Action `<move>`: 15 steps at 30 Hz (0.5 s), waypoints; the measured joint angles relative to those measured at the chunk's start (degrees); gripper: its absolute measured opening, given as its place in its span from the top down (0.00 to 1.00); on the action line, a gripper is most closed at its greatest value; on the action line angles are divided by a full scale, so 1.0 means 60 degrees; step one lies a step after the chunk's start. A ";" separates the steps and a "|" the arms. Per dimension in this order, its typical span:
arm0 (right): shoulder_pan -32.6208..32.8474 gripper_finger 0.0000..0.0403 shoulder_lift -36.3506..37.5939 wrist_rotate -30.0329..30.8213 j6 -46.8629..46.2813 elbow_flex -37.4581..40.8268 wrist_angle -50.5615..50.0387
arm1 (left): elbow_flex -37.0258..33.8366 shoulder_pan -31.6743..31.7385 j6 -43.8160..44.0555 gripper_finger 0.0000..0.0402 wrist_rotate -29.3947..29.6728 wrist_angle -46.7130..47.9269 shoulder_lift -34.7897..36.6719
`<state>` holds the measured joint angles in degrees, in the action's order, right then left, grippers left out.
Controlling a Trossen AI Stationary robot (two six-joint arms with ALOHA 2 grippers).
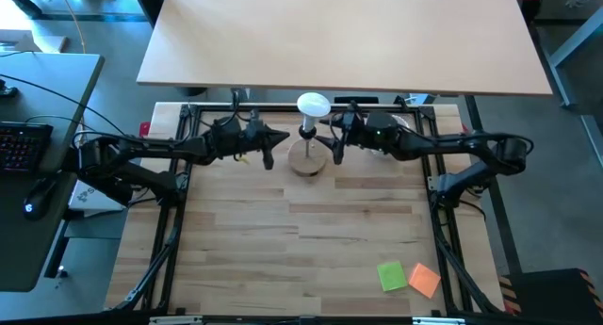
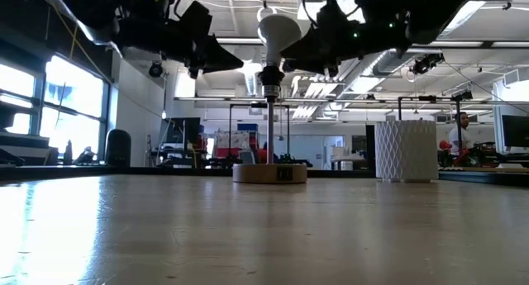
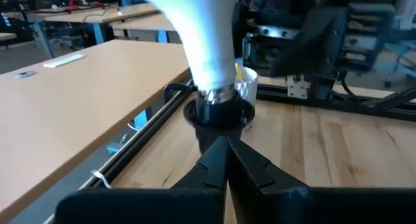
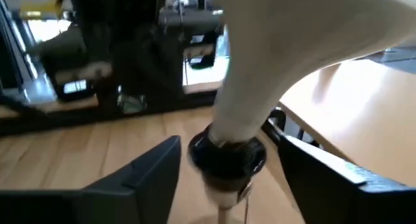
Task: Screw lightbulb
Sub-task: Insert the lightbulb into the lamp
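Our right gripper (image 4: pixel 227 178) stood with its fingers spread wide on either side of the lightbulb (image 2: pixel 277 27), not gripping it. The bulb stood upright, long axis vertical, globe up and screw end down in the black socket (image 2: pixel 270 77) atop the wooden lamp base (image 2: pixel 269 173) at the table's (image 1: pixel 311 240) far edge. Our left gripper (image 3: pixel 227 156) waited beside the socket, fingers pressed together.

The lightbulb (image 1: pixel 314 105) near the top centre of the high view is matte white, seated in a black socket (image 3: pixel 218 112) above a pale round wooden lamp base (image 1: pixel 307 161). The table (image 1: pixel 283 240) shows light wood planks, and a green note (image 1: pixel 392 276) and an orange note (image 1: pixel 425 280) lie lower right. Both arms are dark, and a white ribbed vase (image 2: pixel 405 149) stands right of centre in the low view.
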<state>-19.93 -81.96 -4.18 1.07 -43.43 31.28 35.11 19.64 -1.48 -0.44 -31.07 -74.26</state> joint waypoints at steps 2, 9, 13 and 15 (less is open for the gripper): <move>-0.0177 0.32 -0.0277 -0.0382 -0.0222 -0.0049 0.0328 | -0.0431 0.0005 0.0182 1.00 0.0020 -0.0627 0.0000; -0.0496 0.31 -0.1132 -0.1289 -0.0433 -0.0972 0.0469 | -0.1172 0.0051 0.0536 1.00 0.0579 -0.2188 0.0000; -0.0494 0.31 -0.1454 -0.1297 -0.0431 -0.1684 0.0254 | -0.1176 0.0051 0.0569 1.00 0.0647 -0.2290 0.0000; -0.0494 0.31 -0.1524 -0.1134 -0.0384 -0.1982 -0.0028 | -0.1180 0.0045 0.0641 1.00 0.0643 -0.2303 0.0000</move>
<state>-22.90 -91.11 -10.98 -1.23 -55.32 31.11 28.03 19.91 2.36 3.42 -44.89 -74.26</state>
